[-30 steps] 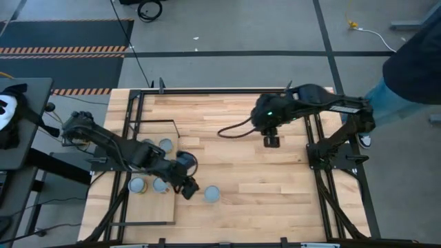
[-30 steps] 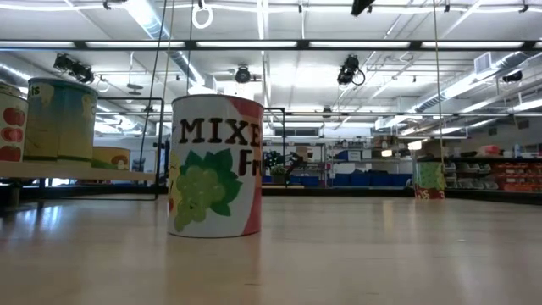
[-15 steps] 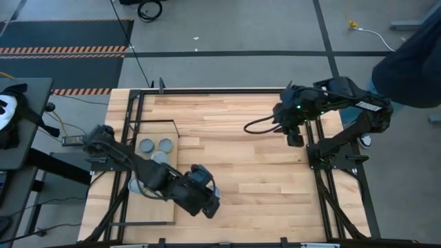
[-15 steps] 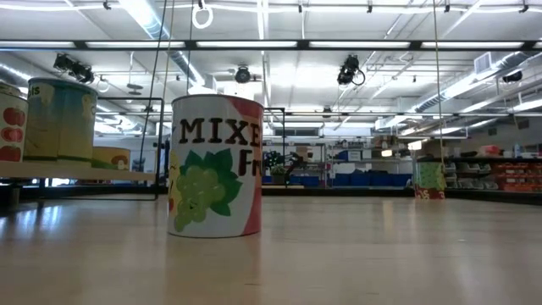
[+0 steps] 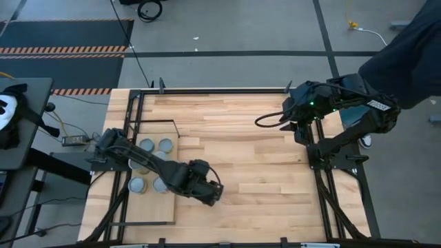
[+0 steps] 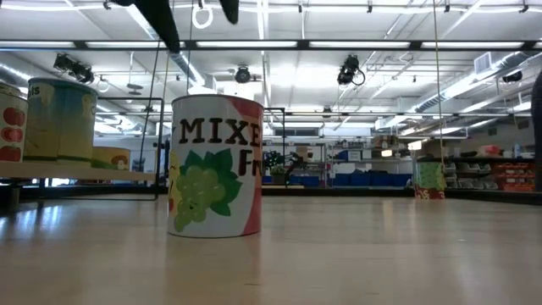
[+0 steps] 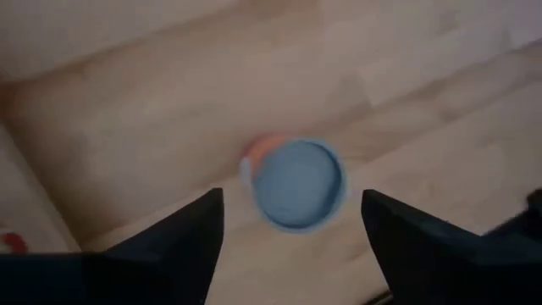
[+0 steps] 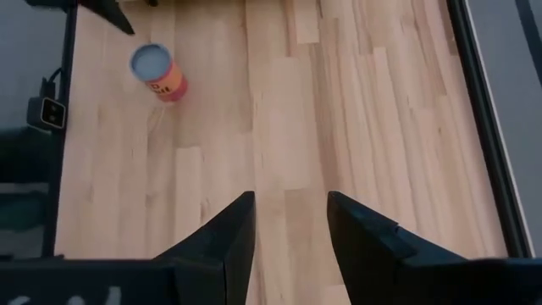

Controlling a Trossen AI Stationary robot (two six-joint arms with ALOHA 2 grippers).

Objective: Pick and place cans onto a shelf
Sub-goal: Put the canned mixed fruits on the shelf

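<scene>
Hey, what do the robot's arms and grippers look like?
Both arms are dark, almost black, jointed links. The left gripper has two broad, flat, dark fingers. The right gripper has matching dark fingers; its arm carries a small green light and a looping black cable, seen from above.

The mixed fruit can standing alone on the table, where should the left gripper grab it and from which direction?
Grip the can across its curved side wall, coming straight down from above. It stands upright on the tabletop with its round lid up, and the left gripper hangs over it, fingers open wider than the lid, one on each side. Nothing crowds it.
</scene>
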